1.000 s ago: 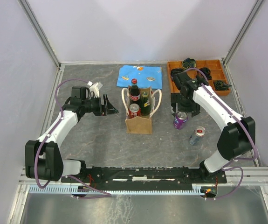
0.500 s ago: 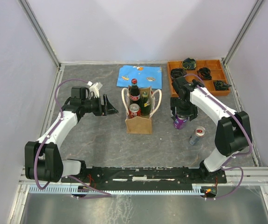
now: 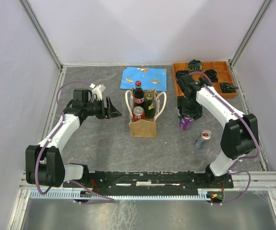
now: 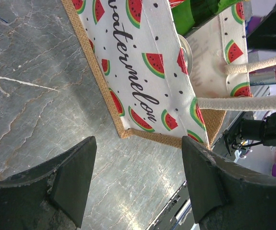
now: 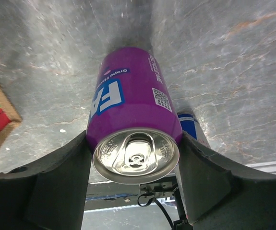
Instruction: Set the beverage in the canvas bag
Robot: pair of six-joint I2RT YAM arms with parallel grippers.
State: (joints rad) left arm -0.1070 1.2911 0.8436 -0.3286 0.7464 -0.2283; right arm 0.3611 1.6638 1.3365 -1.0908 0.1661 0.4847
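Observation:
The canvas bag (image 3: pixel 143 125) stands upright mid-table; its watermelon-printed side shows in the left wrist view (image 4: pixel 142 72). It holds a cola bottle (image 3: pixel 138 93), a green bottle (image 3: pixel 149 105) and a red can (image 3: pixel 138 113). A purple can (image 3: pixel 186 124) is held just off the table right of the bag. My right gripper (image 3: pixel 187 115) is over it. In the right wrist view (image 5: pixel 134 139) both fingers press the sides of the purple can (image 5: pixel 128 110). My left gripper (image 3: pixel 113 109) is open and empty left of the bag, with bare table between its fingers in the left wrist view (image 4: pixel 138 143).
A silver and blue can (image 3: pixel 203 139) lies right of the purple can and shows behind it (image 5: pixel 191 127). A blue patterned cloth (image 3: pixel 144 78) lies behind the bag. An orange tray (image 3: pixel 176 81) with dark items sits at the back right. A small white object (image 3: pixel 97 89) is near the left arm.
My right gripper has moved down from behind the purple can onto it and now grips its sides. The left arm has not moved.

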